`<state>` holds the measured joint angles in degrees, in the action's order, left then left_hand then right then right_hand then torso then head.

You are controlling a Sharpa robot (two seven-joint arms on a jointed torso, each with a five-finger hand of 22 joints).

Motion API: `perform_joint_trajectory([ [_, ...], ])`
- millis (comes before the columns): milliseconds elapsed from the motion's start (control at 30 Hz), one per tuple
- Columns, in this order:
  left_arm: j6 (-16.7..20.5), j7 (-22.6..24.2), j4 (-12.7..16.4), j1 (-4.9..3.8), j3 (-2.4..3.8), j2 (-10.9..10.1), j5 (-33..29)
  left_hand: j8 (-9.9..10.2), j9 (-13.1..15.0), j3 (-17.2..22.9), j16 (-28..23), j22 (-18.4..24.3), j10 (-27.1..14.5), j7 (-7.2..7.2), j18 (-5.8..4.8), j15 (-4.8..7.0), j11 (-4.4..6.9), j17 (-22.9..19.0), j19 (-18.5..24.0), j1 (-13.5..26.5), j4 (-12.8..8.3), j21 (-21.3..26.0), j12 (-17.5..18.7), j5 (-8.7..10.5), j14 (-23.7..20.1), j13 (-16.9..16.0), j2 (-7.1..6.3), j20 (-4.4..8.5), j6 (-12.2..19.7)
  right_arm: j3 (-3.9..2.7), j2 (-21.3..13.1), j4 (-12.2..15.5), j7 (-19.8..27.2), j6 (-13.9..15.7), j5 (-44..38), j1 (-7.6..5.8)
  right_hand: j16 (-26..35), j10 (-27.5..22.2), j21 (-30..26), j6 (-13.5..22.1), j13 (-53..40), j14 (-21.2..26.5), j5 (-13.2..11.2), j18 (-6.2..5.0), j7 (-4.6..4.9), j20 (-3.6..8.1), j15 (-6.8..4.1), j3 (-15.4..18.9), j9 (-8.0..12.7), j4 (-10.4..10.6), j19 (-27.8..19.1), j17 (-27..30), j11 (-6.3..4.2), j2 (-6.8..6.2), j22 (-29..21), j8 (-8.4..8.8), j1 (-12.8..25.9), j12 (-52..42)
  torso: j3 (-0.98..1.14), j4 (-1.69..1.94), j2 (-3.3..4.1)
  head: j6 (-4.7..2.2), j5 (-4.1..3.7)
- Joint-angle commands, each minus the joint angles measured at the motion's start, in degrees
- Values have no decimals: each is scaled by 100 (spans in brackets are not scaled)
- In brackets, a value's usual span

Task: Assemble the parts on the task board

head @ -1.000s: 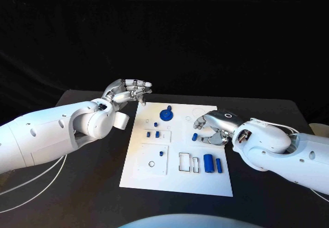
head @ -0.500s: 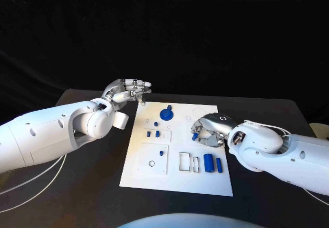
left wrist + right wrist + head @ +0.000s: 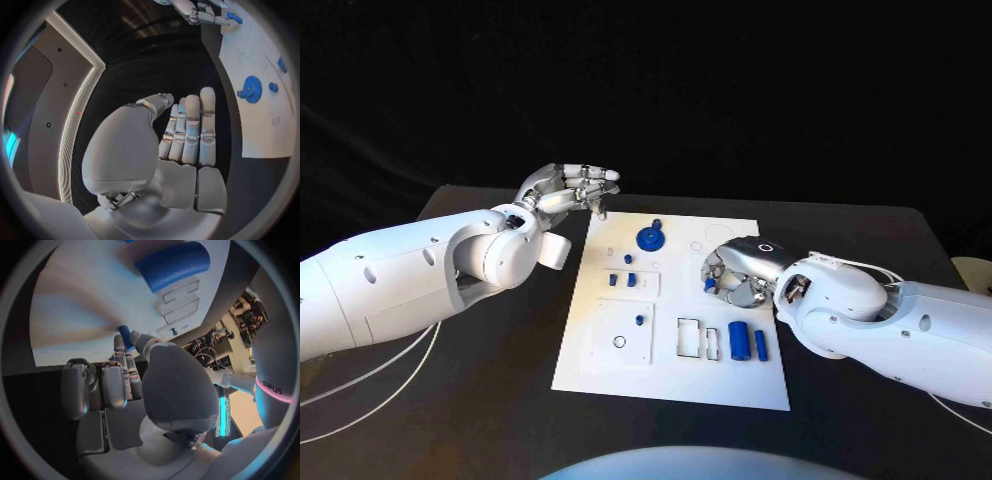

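Head view: the task board (image 3: 668, 385) lies flat at the centre of the black tabletop (image 3: 877, 240).

The right hand (image 3: 737, 272) is over the board's 3 o'clock edge, knuckles up. Its fingers are curled in and pinch a small blue part (image 3: 711, 283) between thumb and fingertip; the right wrist view shows the same blue piece (image 3: 125, 336) at the fingertips, just above the white surface.

The left hand (image 3: 570, 193) hovers off the board's 11 o'clock corner, above the tabletop. In the left wrist view its fingers (image 3: 190, 130) lie straight and pressed side by side, thumb alongside, nothing in them.

Parts on the board:
- blue round disc (image 3: 649, 239) with an upright post, toward 12 o'clock
- small blue pegs (image 3: 622, 282), left of centre
- blue pin (image 3: 639, 321) in the square plate toward 8 o'clock
- large blue cylinder (image 3: 737, 342) with a slimmer blue cylinder (image 3: 760, 346) just beside it, toward 5 o'clock.
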<state>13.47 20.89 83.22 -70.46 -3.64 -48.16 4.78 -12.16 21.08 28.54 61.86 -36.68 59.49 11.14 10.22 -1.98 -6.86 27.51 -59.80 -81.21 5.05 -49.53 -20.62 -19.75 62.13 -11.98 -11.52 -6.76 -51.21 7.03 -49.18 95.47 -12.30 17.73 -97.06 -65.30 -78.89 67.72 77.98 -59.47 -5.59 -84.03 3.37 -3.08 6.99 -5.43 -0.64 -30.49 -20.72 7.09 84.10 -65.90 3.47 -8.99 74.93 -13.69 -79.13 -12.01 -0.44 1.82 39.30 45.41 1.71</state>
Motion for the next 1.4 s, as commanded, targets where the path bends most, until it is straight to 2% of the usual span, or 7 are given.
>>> perform_joint_trajectory([
  [33, -99, 10, 5, -6, 4, 10, -23, 27, -6, 9, 22, -5, -28, 9, 31, -23, 5, -10, 2, -5, -22, 25, -30, -26, -23, -8, 6, -42, 28, 9, 13, 15, -116, 237, -173, 24, -38, 97, 77, -81, -23, -166, -13, 69, -26, 55, -50, -95, -68, -32, 190, -5, -23, 100, 1048, -77, -34, -48, 3, 4, -6, 9, -7],
  [267, -98, 3, -7, -6, 4, 8, -23, 24, -6, 9, 24, -5, -31, 9, 30, -24, 5, -11, 3, 0, -19, 26, -38, -26, -25, -10, 11, -44, 28, -5, -142, 280, -178, 624, -236, 10, -57, 200, 192, -120, -37, -174, -19, 93, -31, 82, -74, -230, -138, -135, 233, -31, -47, 127, 1101, -156, -82, -35, 0, -2, -16, 15, -11],
  [500, -104, 3, -40, -5, 3, 33, -23, 23, -6, 11, 24, -6, -33, 8, 31, -24, 5, -12, 3, -1, -19, 26, -42, -26, -25, -11, 15, -45, 28, -60, -368, 905, -135, 938, -102, -132, -59, 218, 225, -125, -39, -175, -14, 100, -30, 87, -75, -259, -169, -174, 246, -27, -47, 84, 1117, -186, -64, -13, 1, -1, -17, 16, -6],
  [667, -108, 6, -59, -4, 3, 58, -23, 23, -6, 11, 24, -6, -33, 8, 31, -24, 5, -12, 3, -1, -19, 26, -42, -26, -25, -11, 15, -45, 28, -76, -281, 1153, -18, 1050, 105, -161, -61, 227, 228, -129, -41, -176, -9, 101, -31, 89, -76, -272, -181, -190, 247, -27, -49, 72, 1120, -198, -60, -6, 1, 1, -14, 28, 39],
  [967, -117, 5, -97, -3, 3, 120, -23, 21, -6, 15, 26, -6, -36, 8, 32, -24, 5, -14, 4, -4, -20, 25, -48, -28, -27, -13, 21, -45, 29, -21, 371, 1082, 230, 1038, 162, 69, -52, 233, 200, -126, -41, -173, 0, 95, -25, 90, -77, -286, -193, -207, 238, -5, -48, 58, 1110, -207, -53, 5, -6, 5, -15, 55, 169],
  [1133, -114, 3, -123, -4, 2, 158, -24, 21, -6, 15, 26, -6, -36, 8, 32, -24, 5, -14, 4, -4, -20, 25, -48, -28, -27, -13, 21, -45, 29, 32, 788, 902, 302, 861, 163, 266, -41, 234, 174, -122, -41, -168, 3, 90, -20, 91, -76, -291, -198, -211, 229, 22, -44, 53, 1101, -209, -43, 12, -11, 16, -6, 72, 226],
  [1400, -119, -8, -119, -4, 2, 182, -24, 20, -6, 17, 27, -7, -40, 8, 32, -24, 5, -15, 5, -5, -22, 25, -53, -28, -28, -14, 23, -45, 30, 94, 1127, 593, 325, 624, 142, 426, -35, 237, 153, -107, -40, -165, 2, 86, -14, 89, -70, -296, -209, -208, 222, 38, -36, 41, 1094, -213, -1, 30, -19, 0, -5, 95, 274],
])
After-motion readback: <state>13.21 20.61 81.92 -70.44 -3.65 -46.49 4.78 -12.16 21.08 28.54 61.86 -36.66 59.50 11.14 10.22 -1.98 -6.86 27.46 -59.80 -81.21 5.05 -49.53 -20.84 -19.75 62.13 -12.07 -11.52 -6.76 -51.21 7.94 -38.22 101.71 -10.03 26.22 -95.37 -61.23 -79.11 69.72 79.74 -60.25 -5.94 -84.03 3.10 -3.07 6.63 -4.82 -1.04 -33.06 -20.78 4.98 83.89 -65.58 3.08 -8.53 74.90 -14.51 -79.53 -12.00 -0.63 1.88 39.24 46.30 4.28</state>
